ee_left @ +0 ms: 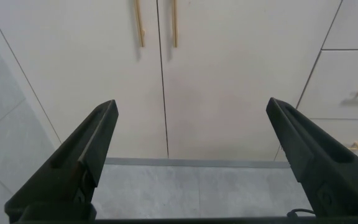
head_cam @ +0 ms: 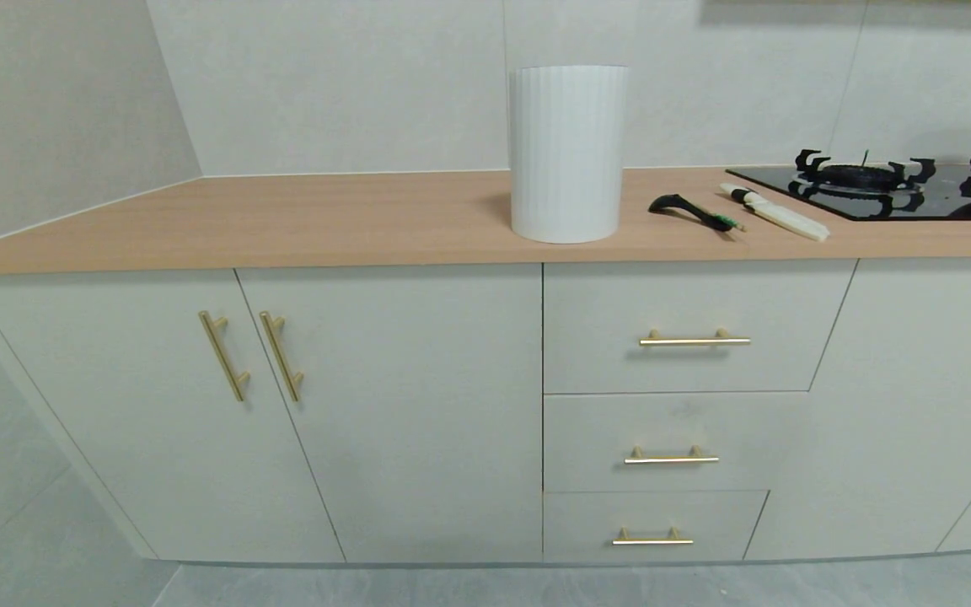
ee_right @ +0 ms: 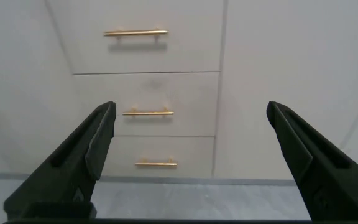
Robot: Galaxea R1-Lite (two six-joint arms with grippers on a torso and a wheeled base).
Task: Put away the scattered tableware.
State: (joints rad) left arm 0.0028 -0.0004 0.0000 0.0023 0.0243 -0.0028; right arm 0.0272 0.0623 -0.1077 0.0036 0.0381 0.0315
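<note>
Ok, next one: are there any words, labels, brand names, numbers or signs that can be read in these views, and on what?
None can be read.
The white ribbed container is plain on the side that shows.
The black utensil and the cream utensil on the countertop are too small to tell whether they carry print.
The gas hob, cabinet doors and drawer fronts show no marks.
</note>
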